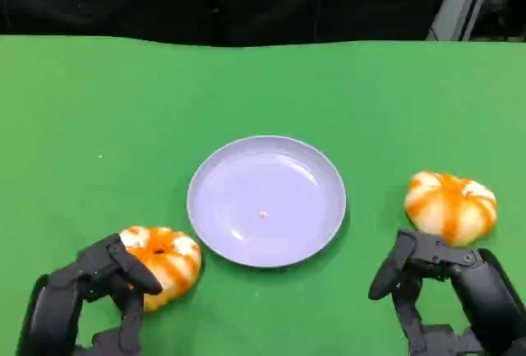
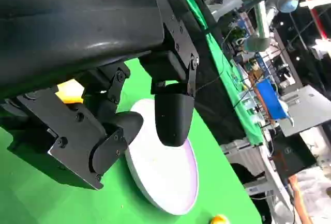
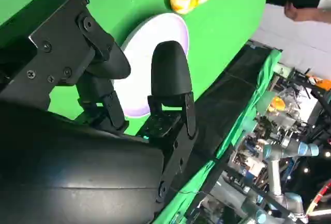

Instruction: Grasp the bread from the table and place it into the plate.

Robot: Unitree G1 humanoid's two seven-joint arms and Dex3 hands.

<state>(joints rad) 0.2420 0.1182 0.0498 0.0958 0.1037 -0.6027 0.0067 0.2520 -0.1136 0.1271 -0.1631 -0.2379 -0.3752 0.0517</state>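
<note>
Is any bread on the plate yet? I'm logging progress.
No, the plate holds no bread; one bread lies by the left hand, the other bread near the right hand.

Plate (image 1: pixel 266 200) sits mid-table, nothing in it, open from above. Left bun (image 1: pixel 162 261) lies just off the plate's near-left rim, w/ the left hand (image 1: pixel 99 290) close against its near-left side, so little room there. Right bun (image 1: pixel 450 205) is well apart from the plate; bare green cloth (image 1: pixel 123 109) between them gives a free lane. Right hand (image 1: pixel 444 290) hangs just near of that bun. Far half of table is open.
</note>
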